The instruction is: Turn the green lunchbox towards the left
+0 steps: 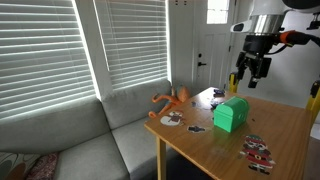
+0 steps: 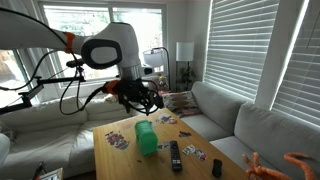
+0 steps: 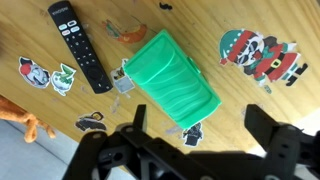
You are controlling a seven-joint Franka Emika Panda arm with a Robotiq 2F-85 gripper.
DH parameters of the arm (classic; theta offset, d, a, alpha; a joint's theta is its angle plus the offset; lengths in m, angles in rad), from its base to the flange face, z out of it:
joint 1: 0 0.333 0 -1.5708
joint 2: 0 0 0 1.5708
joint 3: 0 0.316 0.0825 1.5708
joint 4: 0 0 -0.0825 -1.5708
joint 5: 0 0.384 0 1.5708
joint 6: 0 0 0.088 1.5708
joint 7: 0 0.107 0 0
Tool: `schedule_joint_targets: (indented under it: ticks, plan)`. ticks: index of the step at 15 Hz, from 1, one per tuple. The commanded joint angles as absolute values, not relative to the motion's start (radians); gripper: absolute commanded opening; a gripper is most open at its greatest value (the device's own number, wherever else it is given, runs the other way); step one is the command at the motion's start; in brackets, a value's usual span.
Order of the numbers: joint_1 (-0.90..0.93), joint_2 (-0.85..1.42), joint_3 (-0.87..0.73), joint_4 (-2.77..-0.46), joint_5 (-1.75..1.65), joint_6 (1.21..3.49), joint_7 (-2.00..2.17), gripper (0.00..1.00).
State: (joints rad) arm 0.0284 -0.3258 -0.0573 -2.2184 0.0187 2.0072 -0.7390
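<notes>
A wooden surface (image 1: 285, 125) carries the green lunchbox (image 1: 231, 114), a black remote (image 3: 79, 45), an orange toy figure (image 1: 172, 100) and scattered flat character cutouts (image 3: 261, 52).

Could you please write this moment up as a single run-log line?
stage: pre-contact | gripper: open, hovering above green lunchbox | lunchbox state: on wooden table, not gripped | nearby: black remote

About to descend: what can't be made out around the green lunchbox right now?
- Wrist view: the table beside the bright green plastic lunchbox is partly covered by the open tool.
- Wrist view: the orange toy figure is cut off by the left edge.
- Both exterior views: lunchbox details too small.
</notes>
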Motion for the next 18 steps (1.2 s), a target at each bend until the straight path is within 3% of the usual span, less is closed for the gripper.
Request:
schedule_joint_targets:
  ticks: [1, 18]
  plan:
    - [0.024, -0.348, -0.061, -2.216, 0.053, 1.996, -0.567, 1.00]
    - [-0.001, -0.366, -0.051, -2.223, 0.092, 2.019, -0.004, 1.00]
